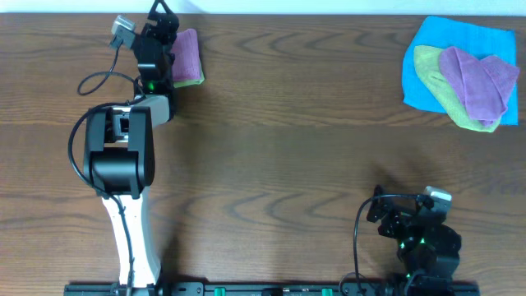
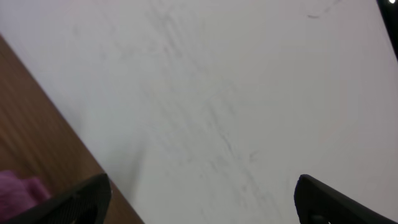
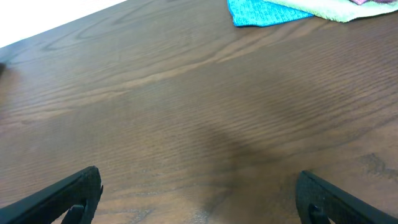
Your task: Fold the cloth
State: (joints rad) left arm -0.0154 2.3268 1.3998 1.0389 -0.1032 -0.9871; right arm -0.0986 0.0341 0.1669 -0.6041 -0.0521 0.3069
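Overhead, I see a folded lilac-purple microfibre cloth (image 1: 188, 51) at the far-left end of the dark wood-grain worktop (image 1: 271, 156). It lies on top of a lime-green cloth (image 1: 191, 80), of which only the near edge shows. My left arm reaches out to that stack, its tip just beside the purple fold. On the left wrist camera the left claw (image 2: 203, 190) is released. Its two black fingers (image 2: 81, 202) are spread wide with nothing between them, and a scrap of purple shows in the bottom-left corner. Most of that view is a pale surface beyond the worktop edge.

At the far-right end a large bright blue cloth (image 1: 423, 70) lies flat. A rumpled lime-green cloth (image 1: 440, 86) sits on it, and a second, rumpled lilac-purple cloth (image 1: 477, 82) is heaped on top. I cannot tell which purple cloth the task means.

My right arm sits at the near-right edge, well apart from that heap. The right claw (image 3: 199, 190) is also released, holding nothing, over bare wood, with the blue and green cloths at the top of its view.
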